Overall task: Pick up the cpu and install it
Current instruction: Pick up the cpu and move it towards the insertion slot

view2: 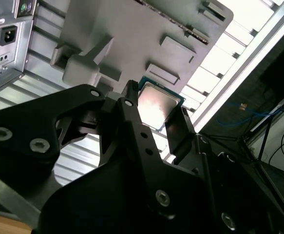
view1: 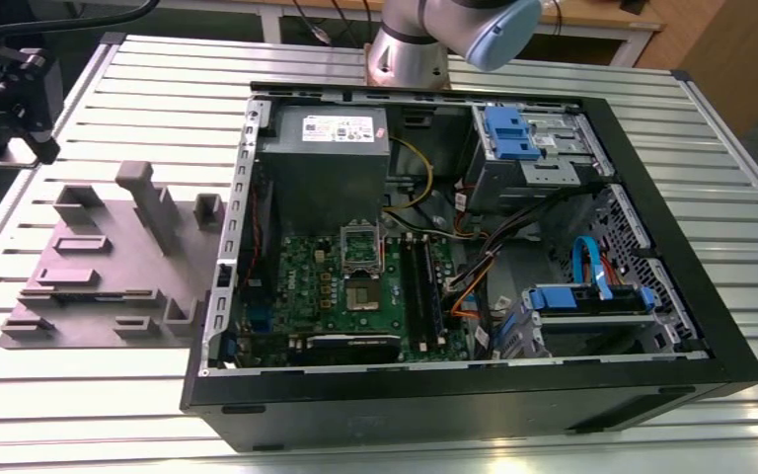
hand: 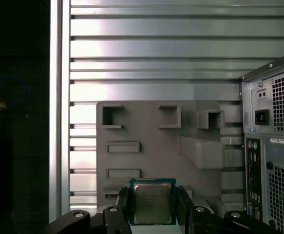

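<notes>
The cpu (hand: 152,202), a small square chip with a silver-grey top and a thin green rim, sits between my two black fingers (hand: 123,207) in both wrist views. My gripper (hand: 153,210) is shut on the cpu (view2: 156,103), clamping its opposite edges, and holds it in the air above the grey fixture plate (hand: 146,129). In the second wrist view my gripper (view2: 157,122) shows the chip's shiny top facing toward the arm. The open computer case (view1: 485,257) lies on the table, its green motherboard (view1: 352,286) showing the socket (view1: 359,296) with the hinged frame (view1: 359,240) raised.
The grey fixture plate (view1: 103,257) with raised blocks lies on the slatted metal table (view1: 155,89) to the exterior view's left of the case. The arm's base (view1: 413,49) stands behind the case. Black equipment (view1: 17,99) sits at the table's far left edge. Cables and drive bays (view1: 531,138) crowd the case.
</notes>
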`<state>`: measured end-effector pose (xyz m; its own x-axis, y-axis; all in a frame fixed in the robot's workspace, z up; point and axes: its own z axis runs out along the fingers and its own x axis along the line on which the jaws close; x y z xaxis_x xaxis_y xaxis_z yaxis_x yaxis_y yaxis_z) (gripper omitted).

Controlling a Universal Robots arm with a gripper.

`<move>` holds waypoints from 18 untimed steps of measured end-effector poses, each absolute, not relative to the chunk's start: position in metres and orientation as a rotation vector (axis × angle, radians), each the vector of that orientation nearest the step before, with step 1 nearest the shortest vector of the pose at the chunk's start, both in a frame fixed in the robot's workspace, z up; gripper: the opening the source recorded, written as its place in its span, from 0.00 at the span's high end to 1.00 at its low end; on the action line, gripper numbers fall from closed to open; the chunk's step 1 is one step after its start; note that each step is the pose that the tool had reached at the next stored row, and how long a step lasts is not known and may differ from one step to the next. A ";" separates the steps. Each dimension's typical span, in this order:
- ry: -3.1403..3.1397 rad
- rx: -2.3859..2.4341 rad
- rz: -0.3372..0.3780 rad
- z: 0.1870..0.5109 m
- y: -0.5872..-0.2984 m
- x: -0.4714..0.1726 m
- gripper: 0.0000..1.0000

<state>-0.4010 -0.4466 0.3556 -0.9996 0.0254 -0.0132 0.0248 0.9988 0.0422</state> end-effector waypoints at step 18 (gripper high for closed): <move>3.127 0.039 0.066 0.356 -0.447 -0.368 0.53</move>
